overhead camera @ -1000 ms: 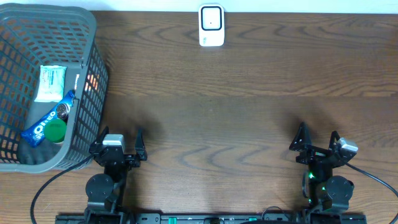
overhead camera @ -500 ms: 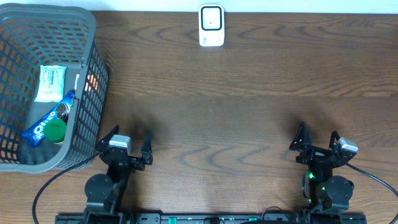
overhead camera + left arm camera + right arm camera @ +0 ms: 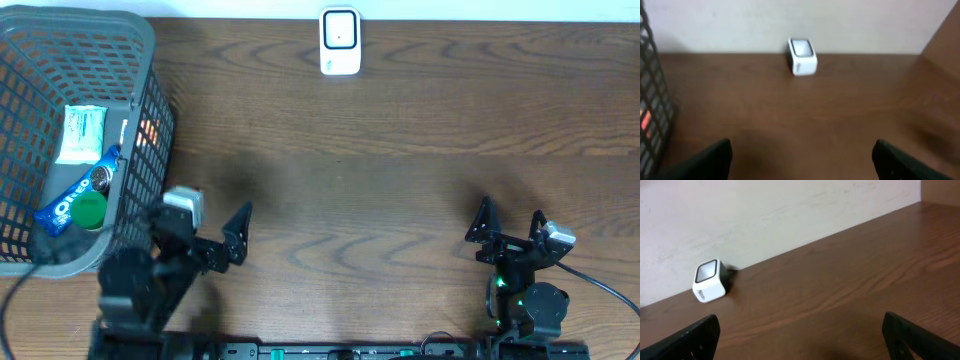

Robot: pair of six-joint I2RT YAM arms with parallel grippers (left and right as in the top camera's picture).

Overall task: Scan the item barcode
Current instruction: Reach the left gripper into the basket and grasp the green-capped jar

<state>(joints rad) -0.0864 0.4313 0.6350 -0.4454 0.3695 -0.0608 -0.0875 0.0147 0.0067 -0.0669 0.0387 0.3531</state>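
The white barcode scanner [image 3: 339, 41] stands at the table's far edge; it also shows as the scanner [image 3: 802, 56] in the left wrist view and the scanner [image 3: 710, 280] in the right wrist view. The items lie in the grey basket [image 3: 140, 60]: a white packet [image 3: 80, 133], a blue Oreo pack [image 3: 75, 195] and a green-capped item [image 3: 89, 209]. My left gripper [image 3: 197, 228] hangs open and empty beside the basket's near right corner; seen from its own wrist, the gripper [image 3: 802, 144] has only bare table between its fingers. My right gripper [image 3: 512, 215] is open and empty at the near right.
The basket wall [image 3: 650, 100] fills the left edge of the left wrist view. Brown wooden table [image 3: 400, 180] runs between the arms and the scanner. A pale wall [image 3: 765, 210] stands behind the scanner.
The left arm has lifted and swung toward the basket, its gripper turning a little to the right and staying open. The right arm has not moved.
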